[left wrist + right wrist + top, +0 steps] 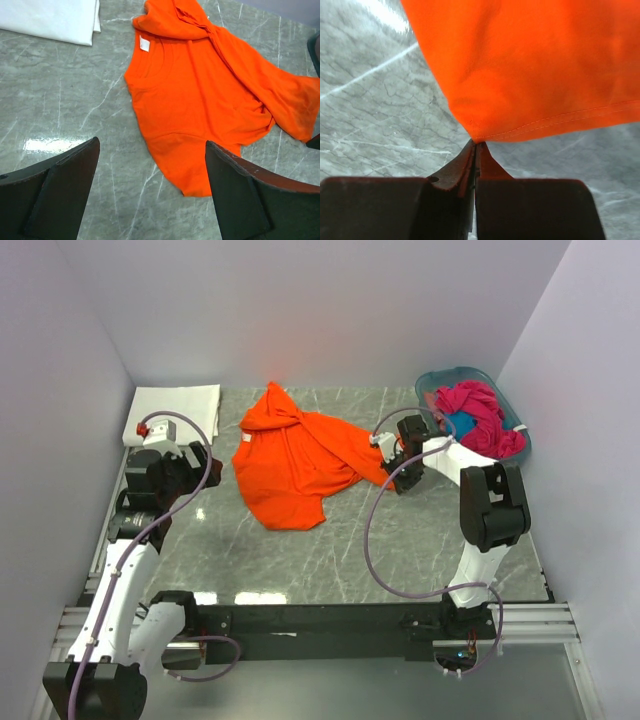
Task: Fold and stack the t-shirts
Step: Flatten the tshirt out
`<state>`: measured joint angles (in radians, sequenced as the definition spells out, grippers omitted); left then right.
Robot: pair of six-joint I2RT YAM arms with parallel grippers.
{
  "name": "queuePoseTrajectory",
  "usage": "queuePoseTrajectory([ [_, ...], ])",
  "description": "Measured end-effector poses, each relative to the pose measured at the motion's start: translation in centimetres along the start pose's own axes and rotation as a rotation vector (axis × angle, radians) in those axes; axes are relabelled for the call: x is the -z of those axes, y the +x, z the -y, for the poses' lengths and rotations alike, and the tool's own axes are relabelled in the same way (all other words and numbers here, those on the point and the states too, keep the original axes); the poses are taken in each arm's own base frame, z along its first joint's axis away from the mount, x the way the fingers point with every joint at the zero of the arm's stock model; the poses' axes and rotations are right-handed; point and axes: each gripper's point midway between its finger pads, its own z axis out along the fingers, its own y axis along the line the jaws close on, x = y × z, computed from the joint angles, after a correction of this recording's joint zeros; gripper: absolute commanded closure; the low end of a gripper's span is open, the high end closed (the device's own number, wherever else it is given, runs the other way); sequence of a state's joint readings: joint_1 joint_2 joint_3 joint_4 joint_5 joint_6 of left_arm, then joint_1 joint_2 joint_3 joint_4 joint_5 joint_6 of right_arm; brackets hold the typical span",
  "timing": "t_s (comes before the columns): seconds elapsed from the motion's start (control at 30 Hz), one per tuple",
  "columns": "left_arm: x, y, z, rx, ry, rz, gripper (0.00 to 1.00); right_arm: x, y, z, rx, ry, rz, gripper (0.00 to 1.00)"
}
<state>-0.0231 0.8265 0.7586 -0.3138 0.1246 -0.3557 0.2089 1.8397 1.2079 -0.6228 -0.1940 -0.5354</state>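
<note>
Grey marble table [420,540], white walls [330,310]: right end effector [476,146] pinches hem of orange t-shirt [295,465] mid-frame; left end effector [150,150] gapes at left edge.

Left pincer [151,142] wide; right pincer [476,143] closed, apparently on orange t-shirt [530,65].

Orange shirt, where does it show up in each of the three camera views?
Top external: orange shirt spread mid-table, left of the basket.
Left wrist: fills the upper middle and right, beyond the open left gripper.
Right wrist: fills the top; its hem corner is pinched in the shut right gripper.
Shared landmark: the grey marble table, in all three.
</note>
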Motion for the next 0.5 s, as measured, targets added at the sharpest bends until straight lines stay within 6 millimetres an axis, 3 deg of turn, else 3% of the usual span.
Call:
queuePoseTrajectory([
  [0.17, 0.0, 0.0, 0.0, 0.0, 0.0, -0.002, 0.08, 1.5, -2.2, 1.0, 0.012, 0.036, 0.052, 1.0],
  [0.27, 0.0, 0.1, 0.0, 0.0, 0.0, -0.004, 0.08, 3.5, -5.1, 2.5, 0.022, 0.088, 0.115, 1.0],
  [0.37, -0.1, 0.2, 0.0, 0.001, 0.0, -0.008, 0.08, 6.0, -9.3, 5.5, -0.003, 0.218, 0.235, 1.0],
  [0.5, -0.4, 0.5, -0.2, 0.003, -0.005, -0.023, 0.08, 11.3, -16.0, 12.7, -0.167, 0.569, 0.458, 0.97],
])
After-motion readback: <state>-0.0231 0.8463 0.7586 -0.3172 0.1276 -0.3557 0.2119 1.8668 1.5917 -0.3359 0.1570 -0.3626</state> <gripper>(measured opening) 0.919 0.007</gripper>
